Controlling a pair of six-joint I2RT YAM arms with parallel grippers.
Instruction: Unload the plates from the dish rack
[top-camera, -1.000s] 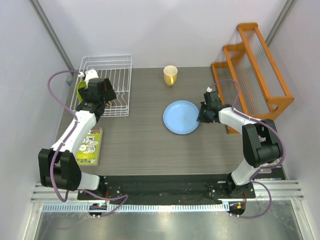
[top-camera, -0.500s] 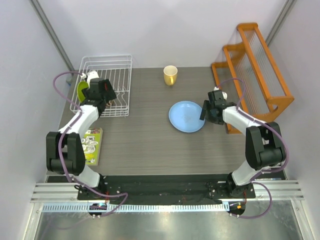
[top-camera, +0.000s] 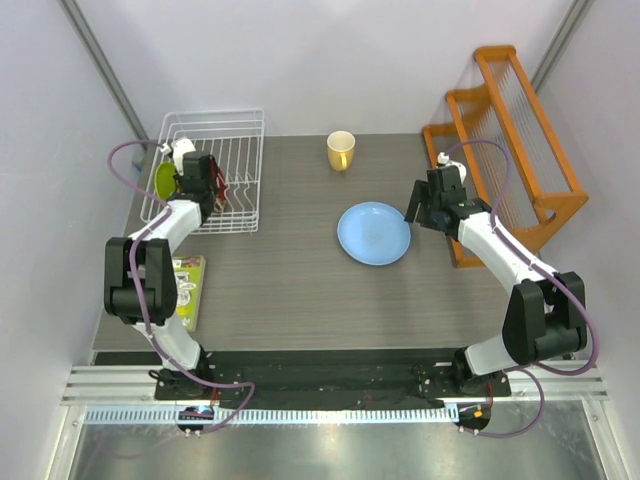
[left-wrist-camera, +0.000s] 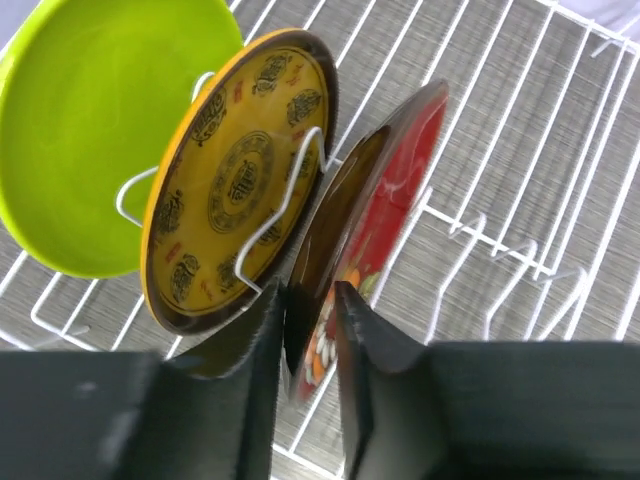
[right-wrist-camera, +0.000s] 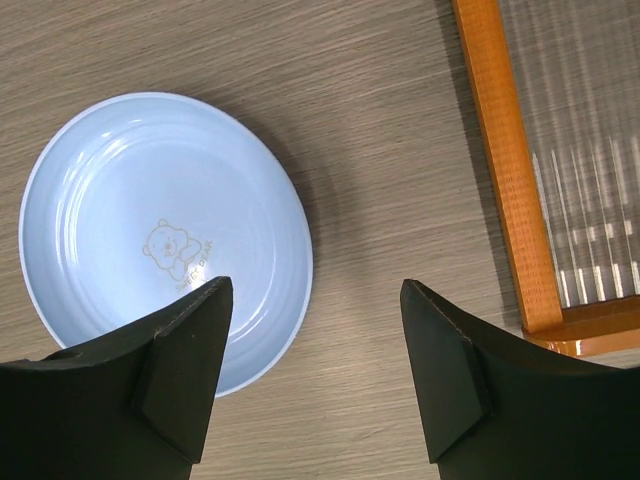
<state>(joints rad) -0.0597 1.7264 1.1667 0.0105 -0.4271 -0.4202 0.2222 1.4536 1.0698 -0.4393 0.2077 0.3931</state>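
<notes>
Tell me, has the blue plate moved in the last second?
Yes. The blue plate slid slightly right, toward the orange rack.

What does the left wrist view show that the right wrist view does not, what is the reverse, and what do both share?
Left wrist only: the lime green plate, yellow patterned plate and red floral plate standing in the white wire dish rack, with the left gripper pinching the red one's rim. Right wrist only: the light blue plate flat on the table beside the orange wooden rack, below the open right gripper. Both: the grey wood-grain table.
</notes>
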